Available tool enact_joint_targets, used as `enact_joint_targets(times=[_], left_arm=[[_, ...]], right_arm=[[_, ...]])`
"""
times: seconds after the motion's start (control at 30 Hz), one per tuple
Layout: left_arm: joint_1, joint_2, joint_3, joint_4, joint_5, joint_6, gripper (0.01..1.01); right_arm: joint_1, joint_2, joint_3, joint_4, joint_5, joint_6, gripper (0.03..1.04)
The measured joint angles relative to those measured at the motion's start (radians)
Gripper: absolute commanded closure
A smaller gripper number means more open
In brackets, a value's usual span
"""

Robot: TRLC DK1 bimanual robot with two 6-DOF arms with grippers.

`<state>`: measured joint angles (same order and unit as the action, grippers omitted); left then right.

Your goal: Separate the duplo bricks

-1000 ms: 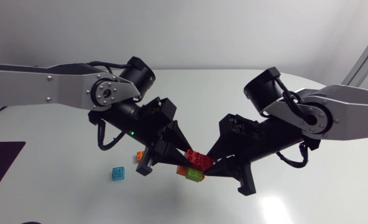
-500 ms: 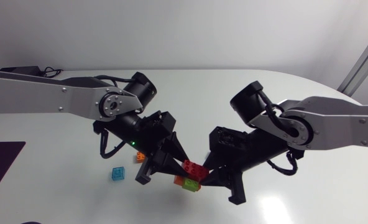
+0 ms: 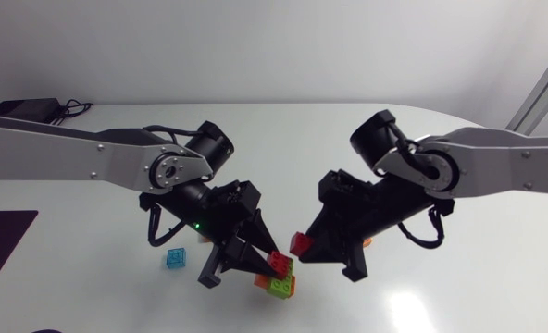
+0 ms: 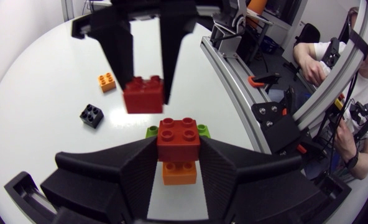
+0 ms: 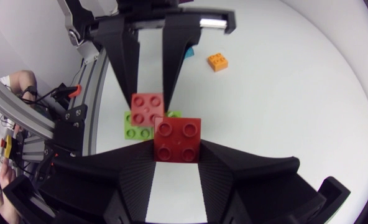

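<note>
Red brick on its own: the lone red brick (image 5: 178,139) is pinched from both sides by the fingers of the right hand (image 3: 313,248), held up off the bench (image 3: 478,287) with a small gap to the rest.
Left hand: the left hand (image 3: 267,265) is clamped on the stack (image 3: 280,277), its fingers squeezing the top red brick (image 4: 178,138). A green brick (image 3: 281,286) and an orange brick (image 4: 178,172) hang joined to it, held by nothing but their studs.
Where the stack is: near the middle of the bench and low over it. The green one doesn't touch the surface.
Progress, as I judge it: one brick is off and three are locked together.
Risk, full hand: the right hand can't take another piece until it puts its brick down. Released from height, that brick could bounce or skid away.
Risk, crowding: the two sets of fingertips are almost nose to nose, so a careless turn by either arm could knock the stack.
Risk, thin grip: only one brick of the stack is actually gripped. A sideways tug on the lower pieces could twist it out of the fingers, or bring two bricks away together.
Risk, landing spot: a loose orange brick (image 4: 107,81) and a black brick (image 4: 92,114) lie beyond the right hand, and a blue brick (image 3: 175,258) lies by the left arm. A brick set on top of any of them would tip.
</note>
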<state>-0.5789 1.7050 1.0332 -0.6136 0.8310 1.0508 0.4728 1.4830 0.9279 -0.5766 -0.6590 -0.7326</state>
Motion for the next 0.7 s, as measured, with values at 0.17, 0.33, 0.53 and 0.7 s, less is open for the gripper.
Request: enact_joint_targets(times=[0.17, 0.33, 0.53, 0.7], left_arm=[[-0.011, 0.0, -0.021, 0.001, -0.002, 0.004, 0.756], [0.005, -0.001, -0.022, 0.001, -0.008, 0.004, 0.756], [0.041, -0.007, -0.021, 0.001, -0.012, 0.008, 0.756], [0.055, -0.015, -0.016, 0.002, -0.012, 0.007, 0.756]], right_arm=[[-0.03, 0.0, 0.038, 0.004, -0.005, -0.001, 0.77], [-0.049, -0.042, -0.021, 0.061, 0.137, -0.015, 0.77], [-0.054, -0.055, -0.167, 0.165, 0.282, -0.054, 0.77], [-0.043, -0.001, -0.28, 0.293, 0.363, -0.054, 0.76]])
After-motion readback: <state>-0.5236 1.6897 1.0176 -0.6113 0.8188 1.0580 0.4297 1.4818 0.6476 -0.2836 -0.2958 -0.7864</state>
